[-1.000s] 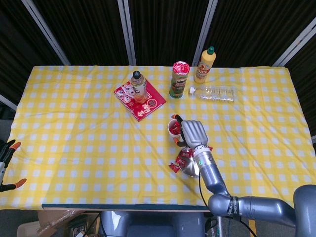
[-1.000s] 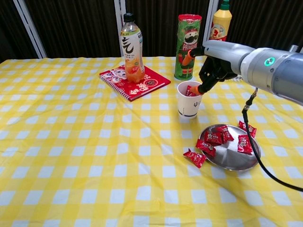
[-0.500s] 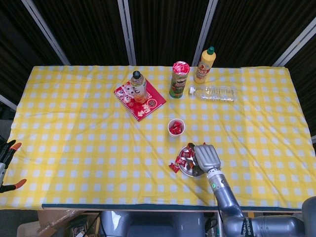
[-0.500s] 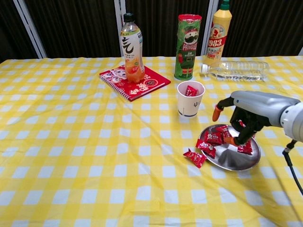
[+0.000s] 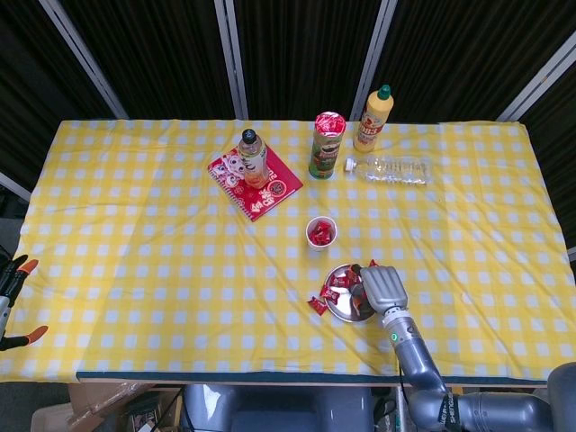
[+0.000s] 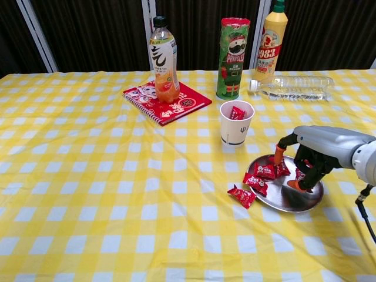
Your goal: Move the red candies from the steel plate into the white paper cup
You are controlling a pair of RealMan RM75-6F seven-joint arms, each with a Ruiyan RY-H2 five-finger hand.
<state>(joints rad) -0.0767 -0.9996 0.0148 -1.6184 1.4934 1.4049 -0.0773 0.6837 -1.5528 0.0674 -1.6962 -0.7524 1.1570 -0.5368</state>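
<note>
While right hand [image 6: 302, 167] hovers low over plate [image 6: 286, 201], lower right of chest view: grab of next candy looks underway.
Fingers: curled down toward a candy at plate's right side; whether they clasp it, cannot tell.
Left hand: open at far left edge of head view, not seen in chest view.
Candies [image 6: 265, 172]: several on plate's left part, one candy [image 6: 241, 195] off the rim on cloth, lower centre.
Cup [image 6: 236, 123]: upright, just above plate, red candy inside.
Risk 1: fingertips push plate, more candies slide off rim.
Risk 2: slick wrapper slips from pinch on the way.
Risk 3: hand knocks light cup over at drop.
Risk 4: stray candy on cloth gets missed.
</note>
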